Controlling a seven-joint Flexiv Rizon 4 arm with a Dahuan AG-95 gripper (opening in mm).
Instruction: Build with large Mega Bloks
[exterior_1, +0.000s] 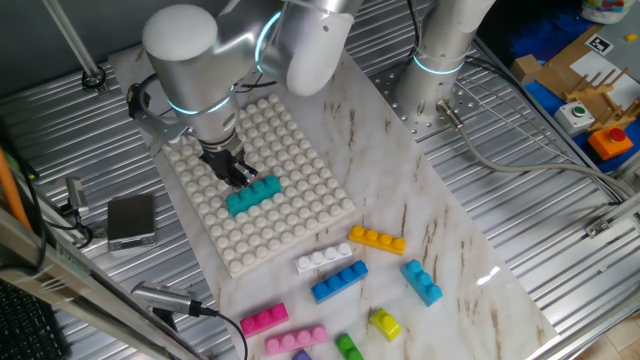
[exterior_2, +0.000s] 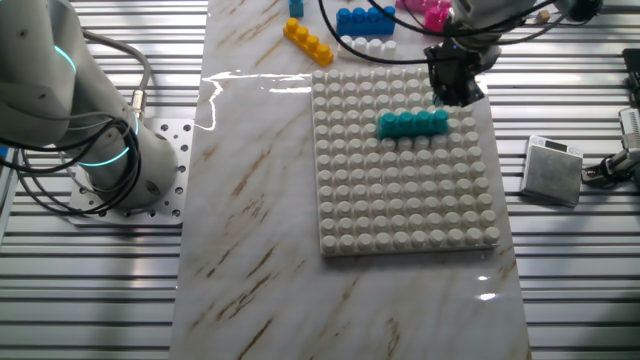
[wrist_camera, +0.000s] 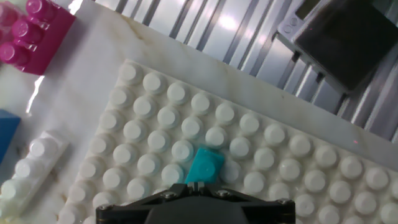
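A teal Mega Blok (exterior_1: 253, 194) sits pressed onto the white studded baseplate (exterior_1: 290, 150), also seen in the other fixed view (exterior_2: 412, 124). My gripper (exterior_1: 237, 175) is over the block's end nearest the grey box, its fingers closed together with nothing between them. In the hand view the teal block's end (wrist_camera: 205, 167) shows just beyond my gripper (wrist_camera: 200, 185). Loose blocks lie off the plate: orange (exterior_1: 377, 239), white (exterior_1: 323, 259), blue (exterior_1: 339, 281), light blue (exterior_1: 422, 281), two pink (exterior_1: 264, 318), yellow (exterior_1: 385, 323) and green (exterior_1: 348, 347).
A grey box (exterior_1: 132, 220) lies on the ribbed metal beside the baseplate. A second arm's base (exterior_1: 437, 70) stands at the marble board's far end. Cables run along the table edge (exterior_1: 170, 300).
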